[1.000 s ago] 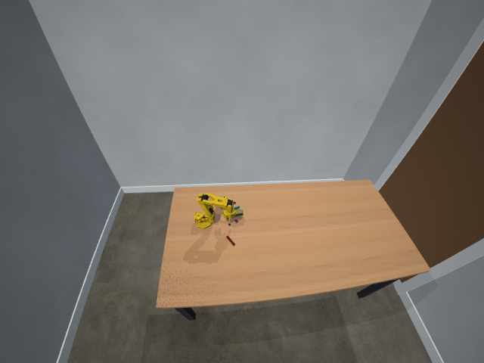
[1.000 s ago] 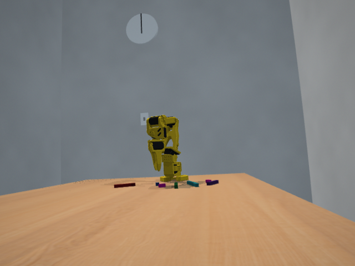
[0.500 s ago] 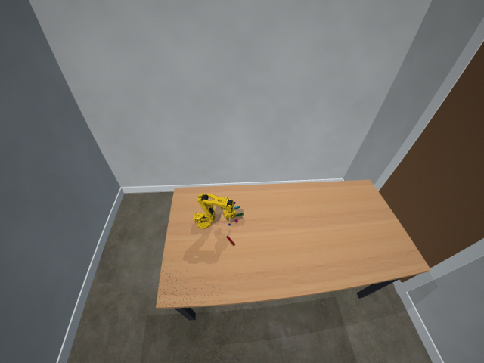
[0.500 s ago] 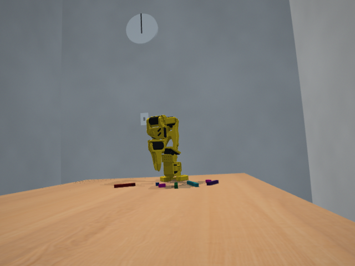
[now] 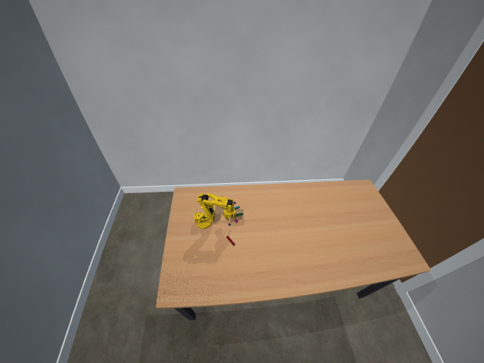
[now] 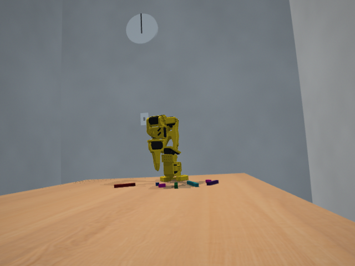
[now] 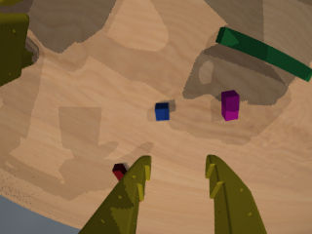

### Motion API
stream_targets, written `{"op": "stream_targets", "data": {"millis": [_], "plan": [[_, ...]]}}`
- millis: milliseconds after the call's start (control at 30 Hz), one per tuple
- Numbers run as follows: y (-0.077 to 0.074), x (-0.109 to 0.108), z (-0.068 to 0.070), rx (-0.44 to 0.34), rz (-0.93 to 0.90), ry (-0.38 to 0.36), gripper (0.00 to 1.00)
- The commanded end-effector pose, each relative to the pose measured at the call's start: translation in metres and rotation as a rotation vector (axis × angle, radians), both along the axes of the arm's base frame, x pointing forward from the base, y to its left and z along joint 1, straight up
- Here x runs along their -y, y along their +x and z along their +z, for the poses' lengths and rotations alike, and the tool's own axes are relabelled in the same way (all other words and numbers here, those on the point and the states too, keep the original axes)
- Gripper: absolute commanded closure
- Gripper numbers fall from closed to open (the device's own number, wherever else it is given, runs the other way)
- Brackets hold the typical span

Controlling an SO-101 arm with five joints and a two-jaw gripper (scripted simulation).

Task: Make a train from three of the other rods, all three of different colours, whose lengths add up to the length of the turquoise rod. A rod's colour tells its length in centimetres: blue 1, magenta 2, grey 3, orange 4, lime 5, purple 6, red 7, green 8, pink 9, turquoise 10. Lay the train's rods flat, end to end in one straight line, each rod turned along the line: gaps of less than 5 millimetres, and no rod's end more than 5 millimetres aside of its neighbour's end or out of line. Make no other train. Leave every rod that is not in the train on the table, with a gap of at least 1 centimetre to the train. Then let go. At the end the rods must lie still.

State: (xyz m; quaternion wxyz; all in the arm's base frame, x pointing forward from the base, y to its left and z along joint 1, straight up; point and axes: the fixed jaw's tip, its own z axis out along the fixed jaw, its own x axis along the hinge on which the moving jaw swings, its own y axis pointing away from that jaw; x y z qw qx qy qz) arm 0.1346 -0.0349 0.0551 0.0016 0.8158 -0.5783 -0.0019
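Since red, magenta and blue together give the length of the turquoise rod (image 5: 237, 207) (image 6: 192, 183), I judge these to be the train's colours. The gripper (image 5: 231, 219) (image 6: 156, 169) (image 7: 178, 158) hangs above the table with its jaws partly apart, and nothing is between them. In the wrist view, the blue rod (image 5: 229, 224) (image 6: 157, 184) (image 7: 162, 112) lies ahead of the fingertips, between the near magenta rod (image 5: 236, 221) (image 6: 162, 185) (image 7: 230, 105) and the red rod (image 5: 231, 240) (image 6: 124, 185) (image 7: 118, 172). All three are probably light and stiff, not fragile. The blue one is almost a cube, so it should be taken low, across two flat sides; a crooked pinch could turn it or squeeze it out. The red one is best held across its middle, so that neither end drops.
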Motion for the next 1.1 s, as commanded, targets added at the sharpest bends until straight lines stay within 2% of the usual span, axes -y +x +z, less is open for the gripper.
{"op": "stream_targets", "data": {"millis": [0, 167, 633, 700, 1067], "plan": [[0.009, 0.0, 0.009, 0.058, -0.061, -0.009, 0.83], [0.01, -0.001, 0.009, 0.058, -0.12, -0.008, 0.83], [0.015, -0.007, 0.01, 0.059, -0.503, 0.003, 0.82], [0.015, -0.007, 0.01, 0.059, -0.503, 0.003, 0.82], [0.022, -0.012, 0.01, 0.058, -0.907, 0.014, 0.82]]}}
